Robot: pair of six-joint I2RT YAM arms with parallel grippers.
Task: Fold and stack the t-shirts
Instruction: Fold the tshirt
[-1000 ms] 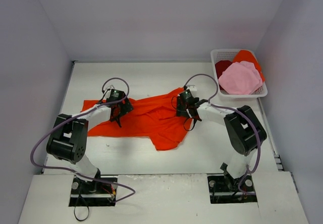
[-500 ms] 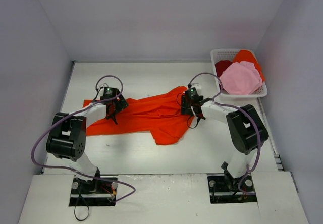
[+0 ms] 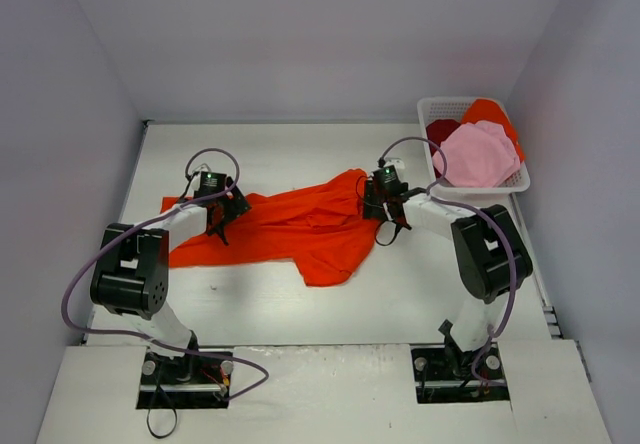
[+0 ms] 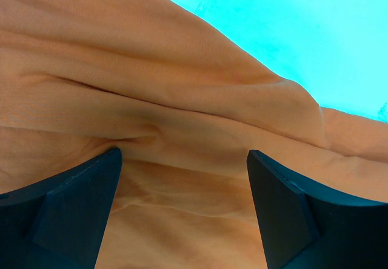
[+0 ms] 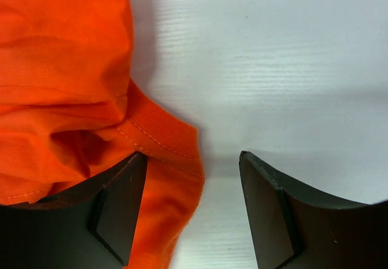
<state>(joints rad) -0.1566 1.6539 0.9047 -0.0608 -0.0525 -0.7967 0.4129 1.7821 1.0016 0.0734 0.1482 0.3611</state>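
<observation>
A large bright orange-red t-shirt (image 3: 300,229) lies crumpled and spread out sideways across the middle of the table. My left gripper (image 3: 217,219) hangs over its left part. In the left wrist view the cloth (image 4: 151,99) fills the space under the left gripper (image 4: 183,154), which stands wide open and holds nothing. My right gripper (image 3: 384,209) is at the shirt's right edge. In the right wrist view the right gripper (image 5: 193,157) is open, and the shirt's stitched hem (image 5: 163,136) lies between the jaws against the left finger (image 5: 121,202). More t-shirts sit in the basket: pink (image 3: 475,154), dark red (image 3: 440,132), orange (image 3: 490,114).
The white lattice basket (image 3: 432,107) stands at the back right corner of the table. Grey walls close in the table at the back and on both sides. Bare white table (image 3: 300,154) lies behind the shirt and in front of it.
Both grippers have moved outward and toward the back, the left one leftward and the right one rightward. The shirt is spread out sideways much as before, and its hanging lower flap has drawn up a little.
</observation>
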